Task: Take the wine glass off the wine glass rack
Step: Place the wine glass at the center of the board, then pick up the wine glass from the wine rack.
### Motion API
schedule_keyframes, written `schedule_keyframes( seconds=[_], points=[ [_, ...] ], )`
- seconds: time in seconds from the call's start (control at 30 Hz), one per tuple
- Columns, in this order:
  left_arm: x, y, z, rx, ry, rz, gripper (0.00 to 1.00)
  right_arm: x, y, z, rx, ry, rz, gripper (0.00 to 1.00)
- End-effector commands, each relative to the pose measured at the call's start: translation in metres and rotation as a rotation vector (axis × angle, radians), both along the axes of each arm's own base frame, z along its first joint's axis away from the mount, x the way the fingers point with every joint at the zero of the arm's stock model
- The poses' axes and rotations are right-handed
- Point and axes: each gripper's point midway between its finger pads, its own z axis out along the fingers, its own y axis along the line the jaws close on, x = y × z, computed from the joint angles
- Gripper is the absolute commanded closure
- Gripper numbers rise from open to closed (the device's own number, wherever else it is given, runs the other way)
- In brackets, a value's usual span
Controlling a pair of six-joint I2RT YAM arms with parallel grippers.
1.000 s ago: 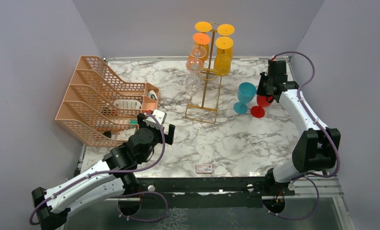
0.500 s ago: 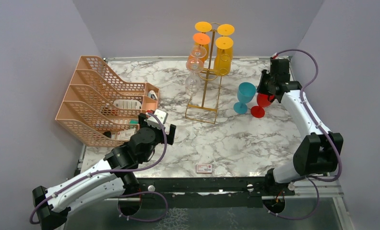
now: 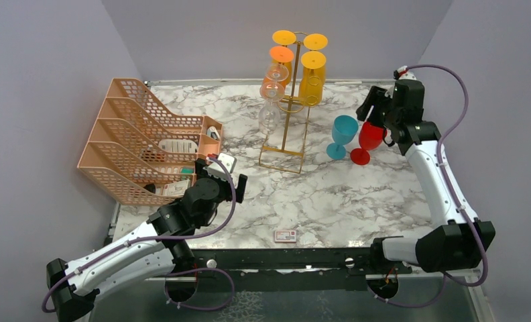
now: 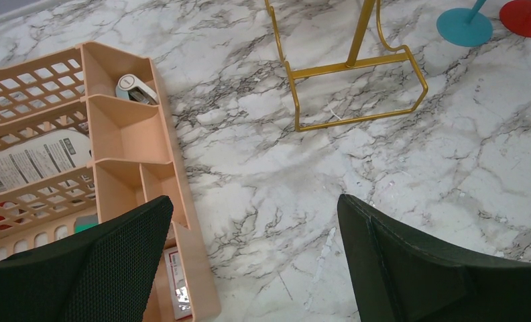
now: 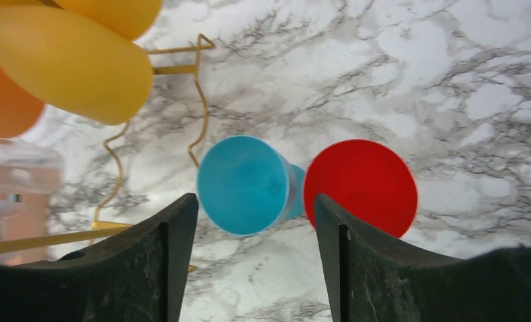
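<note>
— Jaws on the right gripper (image 5: 254, 201): how do they stand now?
— Spread apart with nothing between them; the earlier views have them closed low on the red wine glass (image 3: 370, 136); now the wrist sits higher and nearer the back wall, looking down on it at a slant.
— And the glass itself?
— Upright on the marble table (image 3: 357, 201), foot down, just beside the teal glass (image 3: 344, 129) and apart from the wine glass rack (image 3: 291, 127).
— What does that mean for the job?
— Release looks finished, I judge; this glass is off the rack and stands by itself; a yellow glass (image 3: 312, 84) and a clear glass (image 3: 269, 114) hang bowl-down on the hooks.
— Left gripper (image 4: 253, 201)?
— Fully wide, empty, hovering above the marble beside the peach tray (image 4: 125, 127), just where it was a second ago.
— Any writing?
— A white packet (image 4: 31, 161) in the tray carries print and a barcode, too small to read; a small card (image 3: 285, 235) near the front edge shows red marks, also illegible; no brand is visible on the glasses.
</note>
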Motion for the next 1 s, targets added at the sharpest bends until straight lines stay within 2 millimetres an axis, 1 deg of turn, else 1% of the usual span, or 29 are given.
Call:
schedule_keyframes(
  seconds=[0.0,0.07,0.17,0.2,0.23,0.3,0.4,0.47,0.5,0.6,0.63,0.7,0.8,0.83,0.87,0.97],
  points=[
    [0.002,-0.002,-0.008,0.007,0.016,-0.005,0.01,-0.003,0.025,0.036,0.199,-0.107,0.031,0.31],
    [0.004,-0.002,-0.011,0.018,0.027,0.004,0.01,-0.007,0.044,0.048,0.257,-0.153,0.129,0.26],
    [0.007,-0.003,-0.014,0.025,0.045,0.005,0.01,-0.016,0.065,0.064,0.324,-0.253,0.255,0.18],
    [0.008,-0.003,-0.015,0.025,0.052,0.005,0.01,-0.019,0.071,0.07,0.332,-0.298,0.302,0.08],
    [0.01,-0.003,-0.017,0.028,0.058,0.003,0.01,-0.025,0.076,0.076,0.336,-0.345,0.338,0.01],
    [0.014,-0.001,-0.018,0.033,0.069,0.012,0.01,-0.03,0.08,0.089,0.362,-0.441,0.37,0.0],
    [0.025,0.005,-0.014,0.003,0.089,0.047,0.01,-0.034,0.081,0.09,0.389,-0.443,0.362,0.0],
    [0.035,0.008,-0.011,-0.054,0.115,0.064,0.01,-0.029,0.079,0.092,0.401,-0.424,0.336,0.0],
    [0.043,0.015,-0.009,-0.076,0.128,0.076,0.01,-0.027,0.079,0.098,0.407,-0.424,0.333,0.0],
    [0.062,0.021,-0.003,-0.158,0.182,0.078,0.01,-0.016,0.071,0.101,0.45,-0.39,0.245,0.01],
    [0.069,0.021,0.0,-0.188,0.198,0.065,0.01,-0.015,0.07,0.104,0.448,-0.403,0.237,0.01],
    [0.084,0.026,0.004,-0.22,0.203,0.061,0.01,-0.015,0.07,0.114,0.44,-0.461,0.255,0.0],
    [0.104,0.027,0.016,-0.212,0.178,0.067,0.01,-0.022,0.083,0.138,0.452,-0.566,0.363,0.0],
    [0.111,0.027,0.02,-0.209,0.168,0.08,0.01,-0.019,0.084,0.145,0.468,-0.569,0.363,0.0],
    [0.118,0.028,0.023,-0.216,0.16,0.099,0.01,-0.013,0.085,0.146,0.482,-0.545,0.357,0.01],
    [0.134,0.04,0.029,-0.29,0.172,0.247,0.01,0.012,0.093,0.145,0.526,-0.407,0.353,0.0]
  ],
)
